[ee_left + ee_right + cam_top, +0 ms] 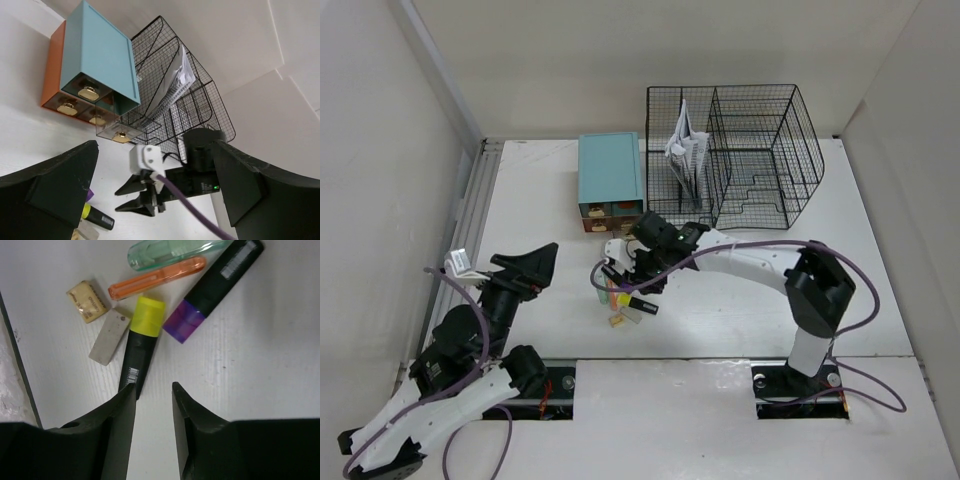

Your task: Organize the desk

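desk: large flat white rectangular tabletop (pixel 880 300), metal rail (pixel 468 235) on its L edge; spans whole workspace, lies under both arms.
R gripper (pixel 153 390): pointing down over desk centre-left, in front of the drawer box. Jaws a narrow gap apart, nothing held; bare desk shows between the fingers. Contact w/ desk: none.
L gripper (pixel 527 264): jaws spread wide, empty, raised above desk's L side, facing R gripper and the box.
clutter by R gripper: yellow-capped black highlighter (pixel 142 335), barcode end just beside one R fingertip; purple-capped black highlighter (pixel 210 290); orange translucent pen (pixel 155 277); clear green tube (pixel 170 250); tan eraser (pixel 88 301); grey-white eraser block (pixel 110 336). All flat on desk, bunched close, just ahead of R jaws.
teal drawer box (pixel 610 170): on desk at back, brass knobs, one clear drawer pulled partway out.
black wire rack (pixel 750 150): just beside the box on its R, paper stack (pixel 685 150) leaning in L compartment.
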Controlling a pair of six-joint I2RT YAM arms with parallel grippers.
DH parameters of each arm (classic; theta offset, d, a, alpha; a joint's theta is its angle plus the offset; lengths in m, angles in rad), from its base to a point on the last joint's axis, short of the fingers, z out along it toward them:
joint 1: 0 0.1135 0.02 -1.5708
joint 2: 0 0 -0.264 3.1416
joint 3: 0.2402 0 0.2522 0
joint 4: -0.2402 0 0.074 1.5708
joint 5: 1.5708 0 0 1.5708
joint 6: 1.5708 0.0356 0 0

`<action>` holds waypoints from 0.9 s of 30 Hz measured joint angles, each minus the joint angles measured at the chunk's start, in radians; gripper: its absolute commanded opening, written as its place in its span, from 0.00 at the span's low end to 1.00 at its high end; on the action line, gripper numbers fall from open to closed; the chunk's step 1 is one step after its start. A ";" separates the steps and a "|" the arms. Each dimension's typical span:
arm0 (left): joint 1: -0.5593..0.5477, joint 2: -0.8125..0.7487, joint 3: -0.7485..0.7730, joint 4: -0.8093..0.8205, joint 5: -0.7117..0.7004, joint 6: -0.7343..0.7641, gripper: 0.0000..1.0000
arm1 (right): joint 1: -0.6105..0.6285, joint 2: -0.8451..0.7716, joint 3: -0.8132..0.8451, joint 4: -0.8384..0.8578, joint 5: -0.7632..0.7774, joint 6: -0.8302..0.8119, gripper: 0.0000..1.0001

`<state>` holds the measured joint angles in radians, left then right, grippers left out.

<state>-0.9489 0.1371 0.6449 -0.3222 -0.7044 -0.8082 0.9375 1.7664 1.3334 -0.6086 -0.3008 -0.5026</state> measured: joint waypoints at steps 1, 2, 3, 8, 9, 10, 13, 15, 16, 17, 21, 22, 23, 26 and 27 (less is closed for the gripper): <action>0.000 -0.017 0.000 -0.006 -0.006 -0.002 0.98 | 0.001 0.023 0.000 -0.001 -0.010 0.008 0.42; 0.000 -0.029 -0.002 -0.013 -0.009 -0.005 0.98 | 0.003 0.042 0.000 -0.003 -0.018 0.015 0.42; 0.000 -0.035 -0.004 -0.018 -0.011 -0.005 0.99 | 0.006 0.056 -0.001 -0.003 -0.025 0.023 0.43; 0.000 -0.030 -0.024 -0.043 -0.010 -0.009 0.99 | 0.026 0.086 -0.002 -0.001 -0.057 0.040 0.43; 0.000 -0.028 -0.027 -0.046 -0.010 -0.009 0.99 | 0.031 0.089 -0.002 0.000 -0.061 0.041 0.45; 0.000 -0.027 -0.029 -0.046 -0.008 -0.009 0.99 | 0.035 0.092 -0.003 0.000 -0.064 0.044 0.45; 0.000 -0.027 -0.030 -0.046 -0.008 -0.009 0.99 | 0.050 0.100 -0.006 0.003 -0.071 0.048 0.46; 0.000 -0.027 -0.031 -0.046 -0.005 -0.009 0.99 | 0.060 0.113 -0.006 0.006 -0.076 0.050 0.47; 0.000 -0.027 -0.031 -0.046 -0.004 -0.009 0.99 | 0.061 0.122 -0.006 0.010 -0.077 0.051 0.47; 0.000 -0.027 -0.031 -0.046 -0.004 -0.009 0.99 | 0.065 0.131 -0.006 0.013 -0.078 0.051 0.47; 0.000 -0.031 -0.037 -0.045 -0.002 -0.009 0.99 | 0.066 0.146 0.001 0.031 -0.083 0.057 0.47; 0.000 -0.033 -0.039 -0.046 -0.001 -0.009 0.99 | 0.066 0.146 0.001 0.032 -0.083 0.059 0.47; 0.000 -0.035 -0.042 -0.046 0.001 -0.009 0.99 | 0.066 0.147 0.001 0.033 -0.082 0.060 0.47; 0.000 -0.037 -0.043 -0.045 0.002 -0.009 0.99 | 0.066 0.147 0.001 0.034 -0.078 0.063 0.47; 0.000 -0.037 -0.044 -0.045 0.003 -0.009 0.99 | 0.066 0.147 0.001 0.035 -0.076 0.064 0.47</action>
<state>-0.9489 0.1005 0.6010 -0.3676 -0.7013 -0.8169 1.0031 1.9133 1.3346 -0.5739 -0.3771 -0.4389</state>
